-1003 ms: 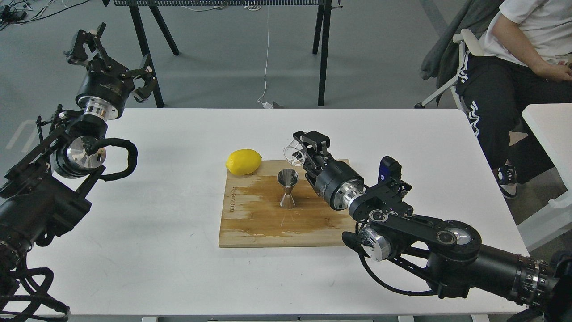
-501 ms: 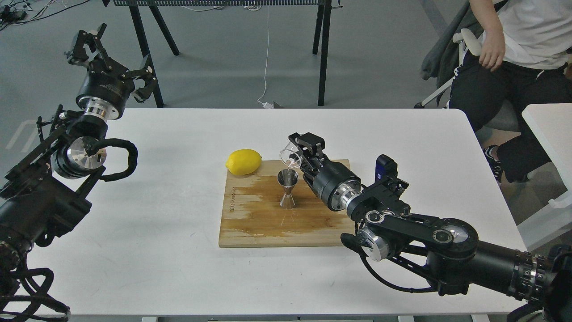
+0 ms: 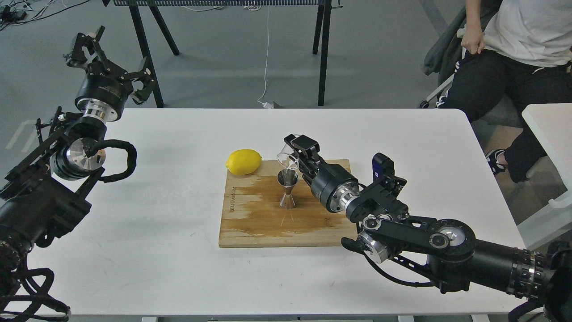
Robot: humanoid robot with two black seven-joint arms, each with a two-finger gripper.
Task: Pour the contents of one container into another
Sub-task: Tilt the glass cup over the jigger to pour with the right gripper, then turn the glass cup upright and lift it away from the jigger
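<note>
Head view, pour stage. Right gripper is clamped on the clear glass cup, holding it tipped toward the left w/ its mouth angled downward. The cup's lower rim sits directly over, and appears to touch or nearly touch, the upper cone of the steel jigger; contact cannot be confirmed at this res. The jigger stands upright near the centre of the wooden cutting board, narrow waist visible, lower cone resting on the wood. Board surface shows darker wet-looking patches around and in front of the jigger. A yellow lemon lies at the board's far-left corner, partly overhanging the white worktop, well apart from the jigger. Right arm enters from lower right and crosses the board's right edge. Left gripper is raised beyond the worktop's far-left corner, fingers spread apart, holding nothing, far from the board. Background: black trestle legs on grey floor; a seated person in white shirt & black trousers at upper right, beside a second white surface.
</note>
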